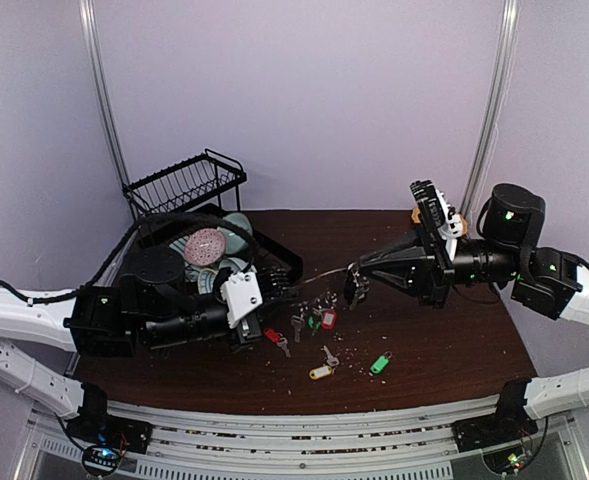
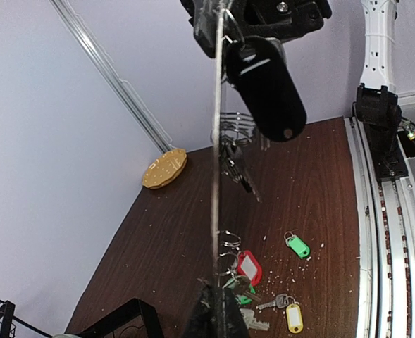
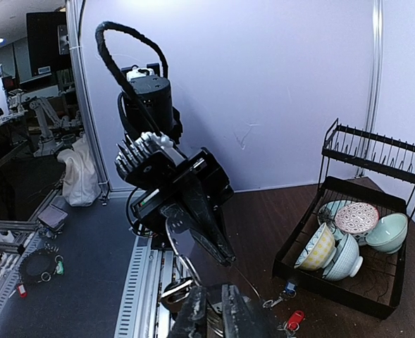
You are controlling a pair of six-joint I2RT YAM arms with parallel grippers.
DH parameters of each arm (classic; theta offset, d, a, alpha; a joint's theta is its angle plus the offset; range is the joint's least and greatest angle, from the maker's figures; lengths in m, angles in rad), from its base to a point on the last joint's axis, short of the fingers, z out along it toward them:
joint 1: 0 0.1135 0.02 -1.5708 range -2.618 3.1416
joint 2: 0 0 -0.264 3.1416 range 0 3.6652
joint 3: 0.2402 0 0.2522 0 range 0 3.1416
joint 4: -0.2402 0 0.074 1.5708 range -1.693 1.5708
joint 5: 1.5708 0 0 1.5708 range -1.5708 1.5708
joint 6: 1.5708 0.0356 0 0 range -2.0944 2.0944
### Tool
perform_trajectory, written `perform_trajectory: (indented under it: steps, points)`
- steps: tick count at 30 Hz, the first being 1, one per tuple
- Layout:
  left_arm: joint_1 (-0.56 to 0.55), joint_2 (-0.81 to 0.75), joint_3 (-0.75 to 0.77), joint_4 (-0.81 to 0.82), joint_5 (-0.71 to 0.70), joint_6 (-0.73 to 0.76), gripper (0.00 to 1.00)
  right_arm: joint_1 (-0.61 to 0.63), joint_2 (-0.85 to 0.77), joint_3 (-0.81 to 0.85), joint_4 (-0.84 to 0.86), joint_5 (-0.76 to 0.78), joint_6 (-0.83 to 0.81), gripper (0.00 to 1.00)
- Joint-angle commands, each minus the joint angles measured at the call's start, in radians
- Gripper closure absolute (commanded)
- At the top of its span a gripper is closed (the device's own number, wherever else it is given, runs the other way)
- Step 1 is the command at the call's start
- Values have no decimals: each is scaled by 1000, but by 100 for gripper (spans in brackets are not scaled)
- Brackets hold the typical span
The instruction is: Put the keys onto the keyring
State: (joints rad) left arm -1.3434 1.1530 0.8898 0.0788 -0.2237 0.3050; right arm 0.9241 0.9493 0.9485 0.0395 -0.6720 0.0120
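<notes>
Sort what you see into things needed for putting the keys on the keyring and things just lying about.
For the job: keyring; black key tag; red-tagged key; green-tagged key; yellow-tagged key.
Lying about: dish rack; bowls; yellow-orange plate.

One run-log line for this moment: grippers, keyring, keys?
left gripper: shut on keyring | right gripper: shut on keyring, black-tag key hanging beside | loose: green-tag key, yellow-tag key
</notes>
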Motion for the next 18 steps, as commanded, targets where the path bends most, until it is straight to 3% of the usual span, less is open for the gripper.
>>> perform_trajectory:
  steps: [1, 10, 18]
  points:
    - [1, -2, 12, 95, -5, -2, 100, -1, 0, 19, -3, -32, 13, 87]
    - [1, -2, 11, 84, -19, -2, 100, -1, 3, 31, -23, -76, 2, 78]
    - [2, 0, 10, 83, -19, -6, 100, -1, 8, 35, 3, -53, 6, 77]
